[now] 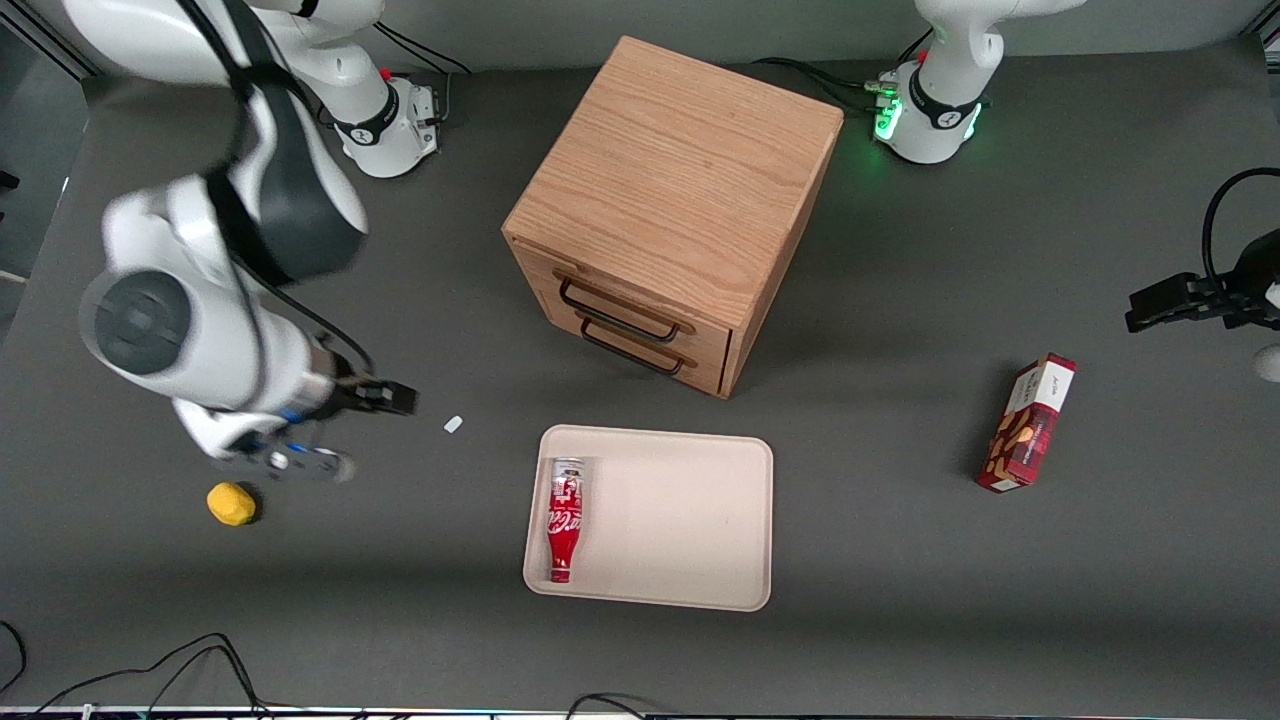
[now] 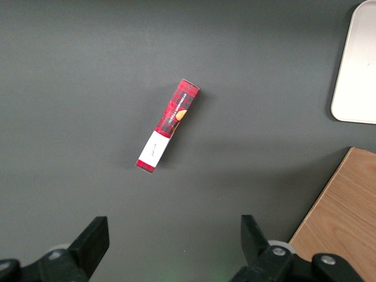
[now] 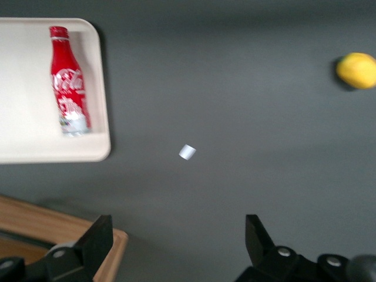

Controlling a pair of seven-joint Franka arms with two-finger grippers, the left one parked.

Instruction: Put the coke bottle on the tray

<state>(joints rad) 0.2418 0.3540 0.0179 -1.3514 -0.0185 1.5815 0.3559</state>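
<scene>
The red coke bottle (image 1: 563, 520) lies on its side in the beige tray (image 1: 690, 520), along the rim nearest the working arm's end, with its cap toward the front camera. The right wrist view shows the bottle (image 3: 67, 82) and a corner of the tray (image 3: 23, 129). My right gripper (image 1: 290, 462) hangs above the bare table, well apart from the tray, toward the working arm's end. In the right wrist view the gripper (image 3: 176, 238) is open and empty.
A wooden drawer cabinet (image 1: 670, 210) stands farther from the front camera than the tray. A yellow fruit (image 1: 231, 503) lies near the gripper, and a small white scrap (image 1: 453, 424) lies between the gripper and the tray. A red snack box (image 1: 1028, 424) lies toward the parked arm's end.
</scene>
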